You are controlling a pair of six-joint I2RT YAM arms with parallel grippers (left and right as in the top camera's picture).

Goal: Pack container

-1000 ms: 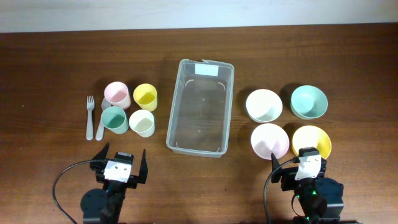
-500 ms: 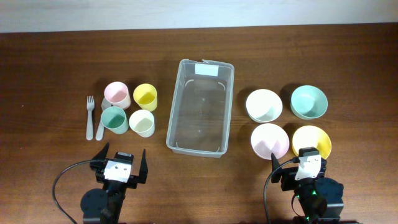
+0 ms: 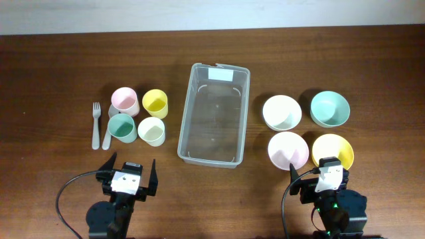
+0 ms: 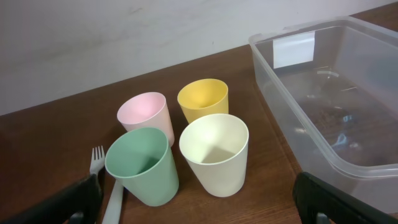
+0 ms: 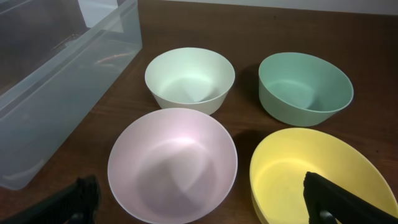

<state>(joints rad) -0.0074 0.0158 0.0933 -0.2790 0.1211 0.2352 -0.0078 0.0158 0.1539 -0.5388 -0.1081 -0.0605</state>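
Observation:
The clear plastic container [image 3: 214, 114] stands empty in the middle of the table, its white label at the far end; it also shows in the left wrist view [image 4: 336, 99] and the right wrist view [image 5: 56, 68]. My left gripper [image 3: 128, 174] is open and empty near the front edge, below several cups: pink [image 4: 145, 115], yellow [image 4: 203, 99], green [image 4: 143, 165], cream [image 4: 215, 152]. My right gripper [image 3: 321, 174] is open and empty below several bowls: pink [image 5: 173, 163], yellow [image 5: 320, 177], cream [image 5: 189, 79], green [image 5: 305, 87].
A white fork [image 3: 96, 124] and a spoon [image 3: 107, 129] lie left of the cups; the fork also shows in the left wrist view [image 4: 97, 160]. A pale wall runs along the table's far edge.

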